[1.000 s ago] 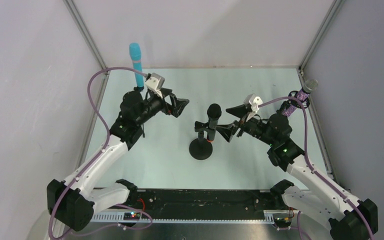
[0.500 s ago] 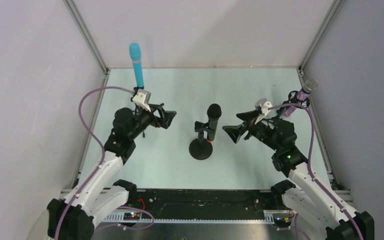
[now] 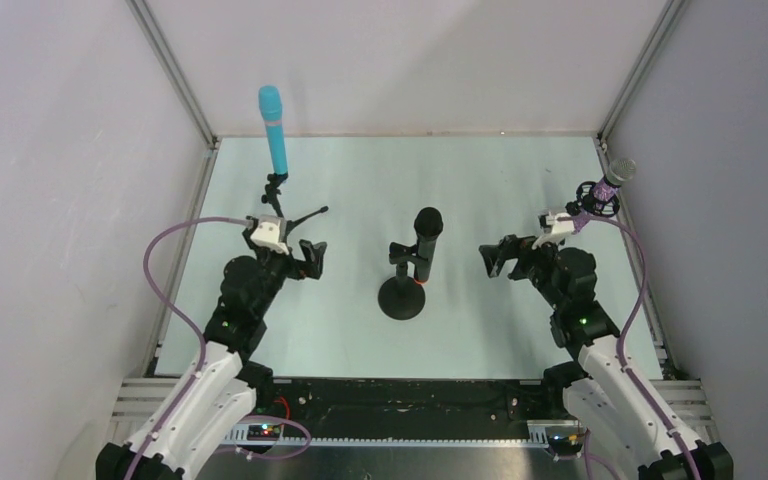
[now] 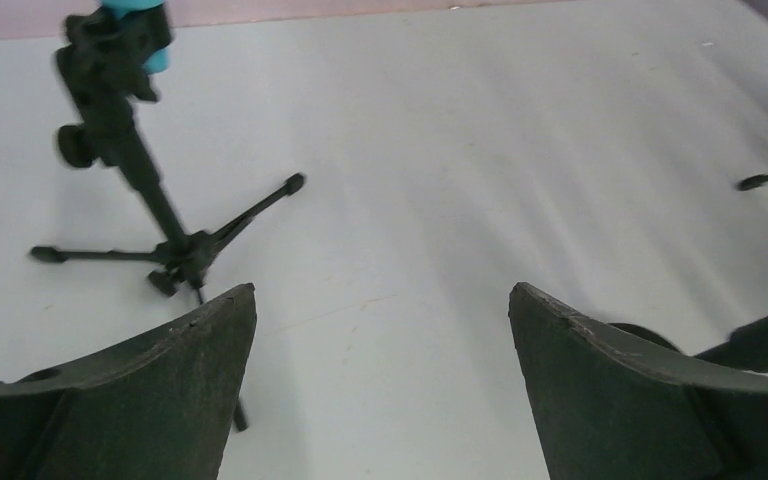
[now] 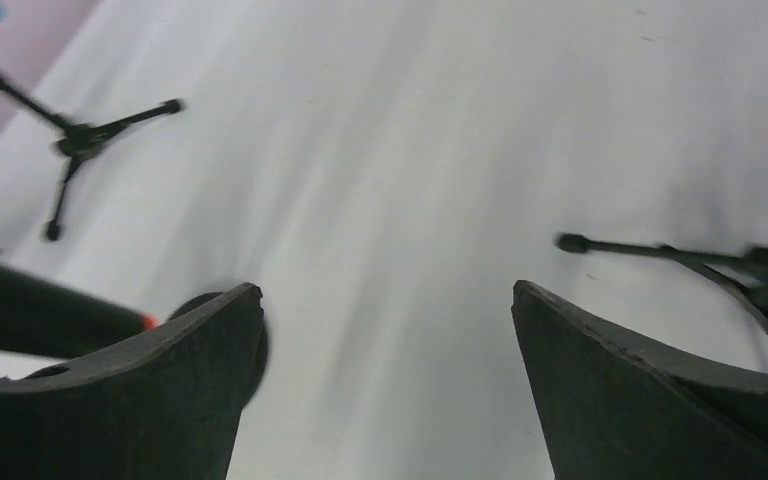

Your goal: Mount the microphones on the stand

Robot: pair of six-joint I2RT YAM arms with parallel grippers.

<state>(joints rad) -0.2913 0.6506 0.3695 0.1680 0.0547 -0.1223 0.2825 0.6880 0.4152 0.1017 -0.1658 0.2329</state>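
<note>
Since the blue microphone sits clipped on the left tripod, the black microphone on the middle stand and the purple microphone at far right, the left hand and right hand both hang open, empty. Stiff, light, slick barrels, I reckon: grip mid-body, gently, since the spindly stands look easy to tip.

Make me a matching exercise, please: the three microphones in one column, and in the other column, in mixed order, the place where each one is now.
Column one:
A. cyan microphone
B. black microphone
C. purple microphone

Column two:
1. clipped upright on the round-base stand in the middle
2. at the right edge of the table
3. on the tripod stand at the far left

Pairs: A-3, B-1, C-2
</note>
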